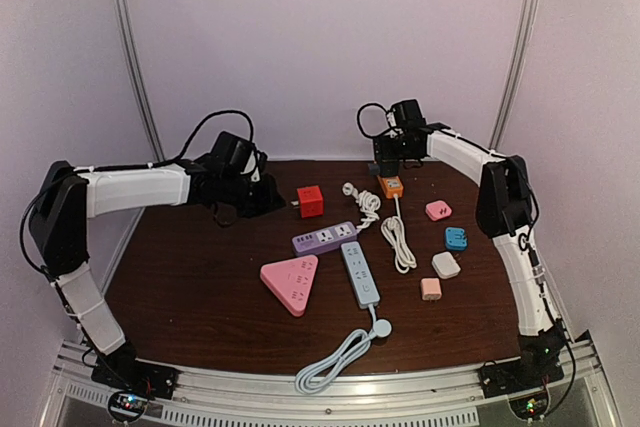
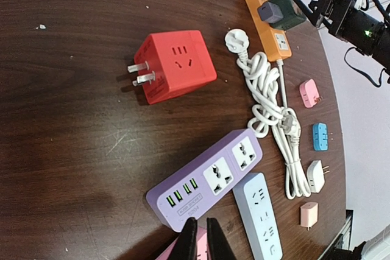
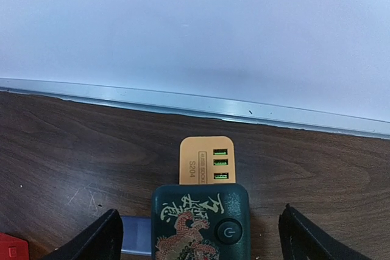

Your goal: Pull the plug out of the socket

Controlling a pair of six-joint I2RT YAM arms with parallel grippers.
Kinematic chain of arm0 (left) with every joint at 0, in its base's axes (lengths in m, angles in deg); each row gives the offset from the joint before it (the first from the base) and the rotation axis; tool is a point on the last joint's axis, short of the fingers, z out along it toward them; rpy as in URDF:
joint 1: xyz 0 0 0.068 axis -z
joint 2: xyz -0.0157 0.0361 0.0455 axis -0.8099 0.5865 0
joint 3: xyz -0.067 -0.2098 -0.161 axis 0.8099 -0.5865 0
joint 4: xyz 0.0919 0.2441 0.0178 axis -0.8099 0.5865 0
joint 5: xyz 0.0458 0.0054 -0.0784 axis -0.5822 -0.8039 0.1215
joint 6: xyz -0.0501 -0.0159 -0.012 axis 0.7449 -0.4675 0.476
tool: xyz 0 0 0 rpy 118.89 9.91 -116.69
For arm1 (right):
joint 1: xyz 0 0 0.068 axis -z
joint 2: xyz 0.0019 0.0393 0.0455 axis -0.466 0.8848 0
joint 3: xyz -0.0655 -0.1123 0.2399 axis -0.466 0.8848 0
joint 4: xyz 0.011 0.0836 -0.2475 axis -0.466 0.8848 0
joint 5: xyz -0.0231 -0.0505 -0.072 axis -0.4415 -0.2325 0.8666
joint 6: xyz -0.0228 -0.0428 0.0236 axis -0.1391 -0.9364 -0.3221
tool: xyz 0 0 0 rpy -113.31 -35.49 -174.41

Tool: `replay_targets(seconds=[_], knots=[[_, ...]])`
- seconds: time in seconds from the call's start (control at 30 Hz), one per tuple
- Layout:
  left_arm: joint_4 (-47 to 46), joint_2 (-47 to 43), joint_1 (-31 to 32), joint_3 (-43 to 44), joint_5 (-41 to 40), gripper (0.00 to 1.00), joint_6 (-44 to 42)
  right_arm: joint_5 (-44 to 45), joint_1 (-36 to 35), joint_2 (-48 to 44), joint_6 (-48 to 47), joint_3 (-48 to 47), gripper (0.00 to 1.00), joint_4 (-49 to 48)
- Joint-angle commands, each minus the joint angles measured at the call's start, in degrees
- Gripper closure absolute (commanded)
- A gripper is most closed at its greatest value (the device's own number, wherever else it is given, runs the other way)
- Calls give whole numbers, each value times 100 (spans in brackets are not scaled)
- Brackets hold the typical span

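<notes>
Plug (image 3: pixel 201 223) centred within spread right hand (image 3: pixel 200 238)

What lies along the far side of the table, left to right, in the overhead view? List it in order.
red cube adapter → coiled white cord → orange power strip → pink adapter

Left arm's fingers (image 2: pixel 186 245) tight together and empty; right arm's fingers (image 3: pixel 91 238) wide apart
</notes>
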Motion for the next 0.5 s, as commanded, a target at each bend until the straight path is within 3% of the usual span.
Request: replay_targets(seconds=[0.0,0.13,0.47], knots=[[-50,167,-42,228,172,93,-115,-39,45,105,-135,-217,12,63],[-37,242,-42,300,370,93,-91,-110,54,210,-125,-254,17,125],[628,339,-42,701,715,94,-248,-110,50,394,-21,-180,20,304]])
